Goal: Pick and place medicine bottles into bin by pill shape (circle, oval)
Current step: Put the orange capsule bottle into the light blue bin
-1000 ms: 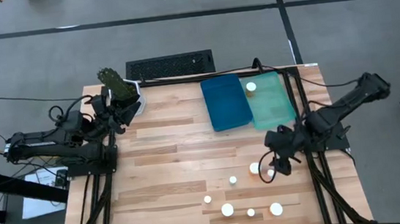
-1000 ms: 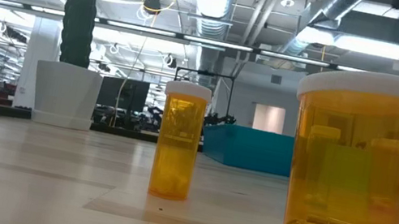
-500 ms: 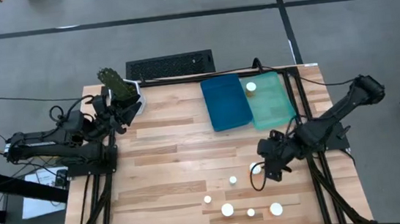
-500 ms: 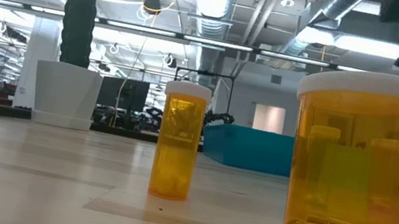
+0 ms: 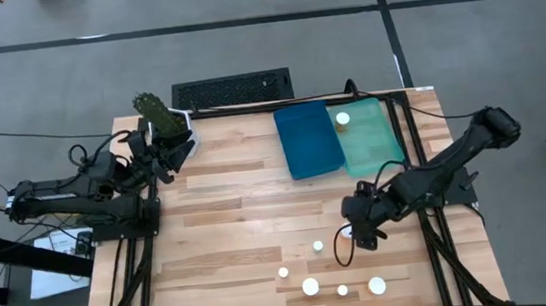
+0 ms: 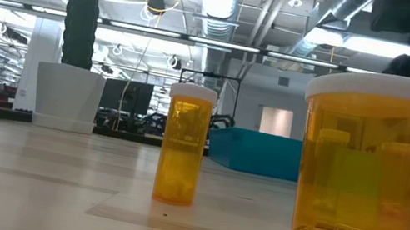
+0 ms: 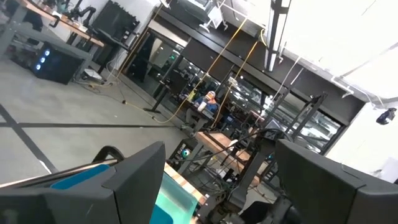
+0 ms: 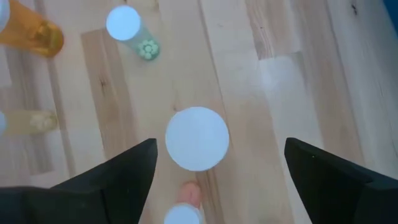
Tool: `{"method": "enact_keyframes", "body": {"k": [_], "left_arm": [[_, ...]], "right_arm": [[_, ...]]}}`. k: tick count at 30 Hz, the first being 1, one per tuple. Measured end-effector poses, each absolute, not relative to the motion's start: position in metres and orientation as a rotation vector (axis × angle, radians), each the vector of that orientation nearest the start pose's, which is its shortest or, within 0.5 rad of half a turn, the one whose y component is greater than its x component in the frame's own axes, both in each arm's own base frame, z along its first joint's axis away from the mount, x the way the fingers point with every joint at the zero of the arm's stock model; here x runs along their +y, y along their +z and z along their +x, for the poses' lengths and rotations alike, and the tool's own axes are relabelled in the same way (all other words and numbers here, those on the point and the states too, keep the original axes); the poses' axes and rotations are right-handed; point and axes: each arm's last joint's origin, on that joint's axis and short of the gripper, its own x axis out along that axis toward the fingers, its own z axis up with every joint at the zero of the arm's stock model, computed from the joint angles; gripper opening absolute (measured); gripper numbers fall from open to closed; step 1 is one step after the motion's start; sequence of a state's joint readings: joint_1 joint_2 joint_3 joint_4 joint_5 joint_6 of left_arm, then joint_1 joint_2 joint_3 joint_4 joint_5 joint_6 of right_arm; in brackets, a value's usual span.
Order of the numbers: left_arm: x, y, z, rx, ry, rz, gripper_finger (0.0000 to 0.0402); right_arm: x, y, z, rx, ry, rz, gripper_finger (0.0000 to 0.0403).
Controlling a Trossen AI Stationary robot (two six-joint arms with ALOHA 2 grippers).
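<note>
moved: right pincer (image 5: pixel 358 233) slid left over the wooden counter (image 5: pixel 230 227)
pincer: wide open above a white-capped medicine bottle (image 8: pixel 197 138), holding nothing
left pincer (image 5: pixel 174 147): open, empty

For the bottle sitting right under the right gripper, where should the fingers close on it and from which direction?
Judging by its pose, from straight above. The bottle stands upright, round white cap facing the wrist camera, centred between the open fingers of the right gripper. Close on the cap rim or just beneath: it is round, so any angle clear of the nearest bottle fits. The nearest bottle stands close beside it, leaving little room on that side. The left gripper waits by the far corner.
</note>
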State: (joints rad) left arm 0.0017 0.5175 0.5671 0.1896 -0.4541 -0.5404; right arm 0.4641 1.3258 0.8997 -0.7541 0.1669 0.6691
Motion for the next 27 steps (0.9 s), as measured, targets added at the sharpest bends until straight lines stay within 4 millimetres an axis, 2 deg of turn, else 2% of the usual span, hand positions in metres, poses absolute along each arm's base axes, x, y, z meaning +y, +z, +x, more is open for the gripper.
{"method": "enact_keyframes", "body": {"k": [8,19,27], "left_arm": [[0.013,0.328,0.123,-0.347,0.376,-0.583,0.0297],[0.013,0.328,0.124,-0.344,0.376,-0.583,0.0297],[0.013,0.327,0.124,-0.338,0.379,-0.582,0.0297]], "right_arm": [[0.110,0.207,0.230,1.173,-0.101,0.172,0.0362],[0.114,0.187,0.238,1.244,-0.114,0.139,0.0359],[0.114,0.187,0.238,1.245,-0.112,0.142,0.0315]]}}
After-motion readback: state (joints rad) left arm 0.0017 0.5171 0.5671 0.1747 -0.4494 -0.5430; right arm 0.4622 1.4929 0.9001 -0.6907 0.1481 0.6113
